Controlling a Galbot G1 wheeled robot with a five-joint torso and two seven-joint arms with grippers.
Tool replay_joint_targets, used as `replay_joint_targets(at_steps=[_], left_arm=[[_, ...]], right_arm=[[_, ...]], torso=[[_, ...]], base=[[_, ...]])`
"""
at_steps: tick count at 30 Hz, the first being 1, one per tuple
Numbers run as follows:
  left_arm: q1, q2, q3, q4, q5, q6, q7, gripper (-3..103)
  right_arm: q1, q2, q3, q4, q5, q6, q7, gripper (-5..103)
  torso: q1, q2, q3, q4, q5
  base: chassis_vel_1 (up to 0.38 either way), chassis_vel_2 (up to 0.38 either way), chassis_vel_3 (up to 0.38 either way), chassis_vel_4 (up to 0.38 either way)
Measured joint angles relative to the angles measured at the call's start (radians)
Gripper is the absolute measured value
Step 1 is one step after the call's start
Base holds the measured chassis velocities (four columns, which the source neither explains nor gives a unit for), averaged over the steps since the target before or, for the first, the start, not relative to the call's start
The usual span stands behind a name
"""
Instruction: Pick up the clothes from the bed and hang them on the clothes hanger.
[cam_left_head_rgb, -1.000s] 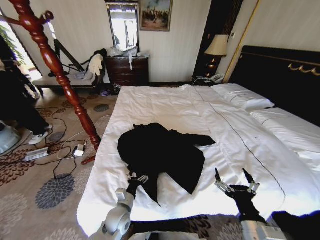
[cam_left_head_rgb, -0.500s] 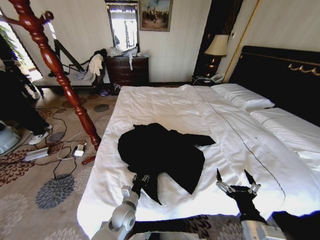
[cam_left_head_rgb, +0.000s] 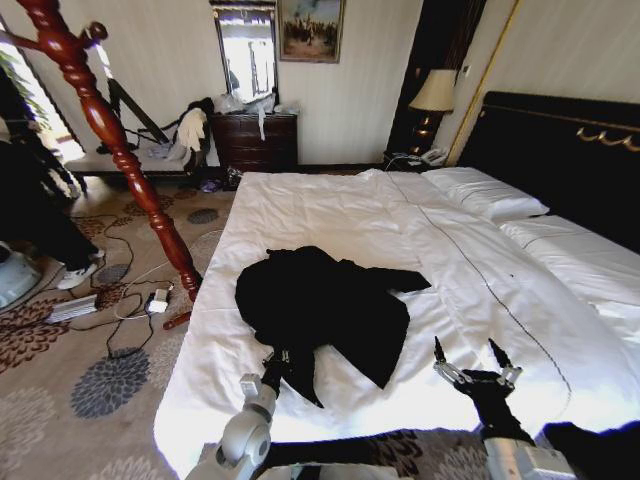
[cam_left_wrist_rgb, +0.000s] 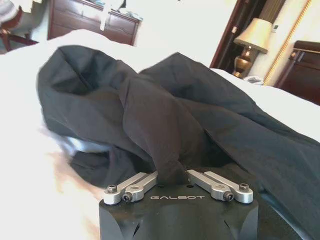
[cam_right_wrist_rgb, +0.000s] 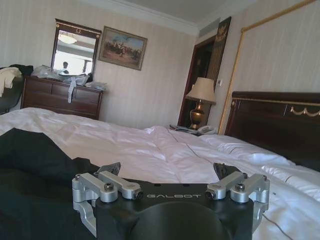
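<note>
Left end effector (cam_left_wrist_rgb: 172, 175): clamped on the near hem of the black jacket (cam_left_head_rgb: 325, 300)
Right end effector (cam_left_head_rgb: 476, 362): fingers spread, hovering over the bed (cam_left_head_rgb: 330, 205)

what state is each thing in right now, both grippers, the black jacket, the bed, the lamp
left gripper: shut on a fold at the near edge of the black jacket
right gripper: open, held over the sheet beside the jacket, holding nothing
black jacket: crumpled in a heap on the bed, not lifted
bed: made, white sheets wrinkled
lamp: upright on the nightstand; lit or not, cannot tell
</note>
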Motion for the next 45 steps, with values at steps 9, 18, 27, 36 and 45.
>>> replay_joint_targets(at_steps=[9,18,27,36,45], left_arm=[[0.184,0.044,-0.227,-0.181,-0.025,0.005,0.008,0],[0.381,0.036,-0.415,-0.277,-0.054,-0.012,0.064,0],[0.446,0.001,-0.478,-0.264,-0.051,-0.046,0.101,0],[0.346,0.041,-0.352,-0.213,0.001,-0.018,0.059,0],[0.438,0.032,-0.407,-0.178,0.04,-0.08,0.113,0]], right_arm=[[0.037,-0.098,-0.012,0.041,0.362,-0.208,0.047,100],[0.071,-0.187,-0.015,0.035,0.539,-0.333,0.087,100],[0.078,-0.274,-0.076,-0.058,0.354,-0.322,0.028,100],[0.071,-0.451,-0.103,-0.147,0.058,-0.226,-0.086,100],[0.235,-0.677,-0.236,-0.166,0.244,-0.276,-0.101,100]], torso=[[0.0,0.0,0.0,0.0002,0.0001],[0.0,0.0,0.0,0.0002,0.0001],[0.0,0.0,0.0,0.0002,0.0001],[0.0,0.0,0.0,-0.0002,0.0001],[0.0,0.0,0.0,0.0002,0.0004]], base=[[0.0,0.0,0.0,0.0],[0.0,0.0,0.0,0.0],[0.0,0.0,0.0,0.0],[0.0,0.0,0.0,0.0],[0.0,0.0,0.0,0.0]])
